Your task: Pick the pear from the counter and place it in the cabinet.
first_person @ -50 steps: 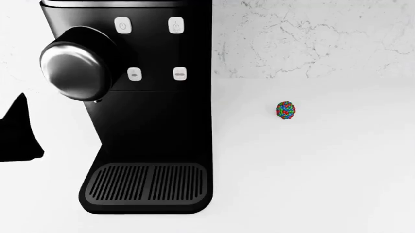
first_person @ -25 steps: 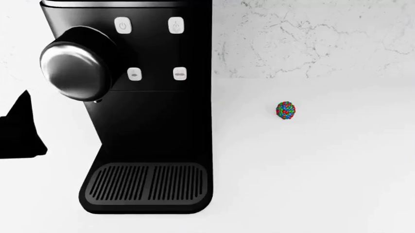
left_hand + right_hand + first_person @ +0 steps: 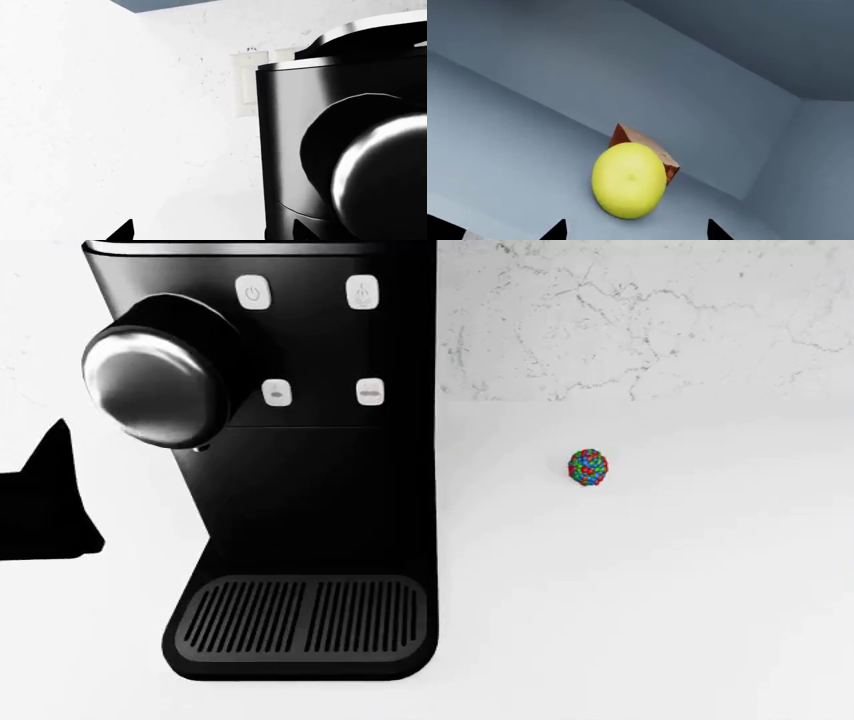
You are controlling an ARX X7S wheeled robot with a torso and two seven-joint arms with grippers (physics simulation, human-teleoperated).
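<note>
One risk: pear rolling | cabinet [image 3: 547, 90] walls surround my right pincer [image 3: 630, 235] | pear [image 3: 629, 180] just ahead of its parted tips, touching brown block [image 3: 647, 145]; contact unclear | left pincer [image 3: 210, 235]: state untellable

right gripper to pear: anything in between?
Nothing. In the right wrist view the pear sits just beyond the right gripper fingertips, bare blue-grey cabinet surface between; a brown block lies behind the pear.
</note>
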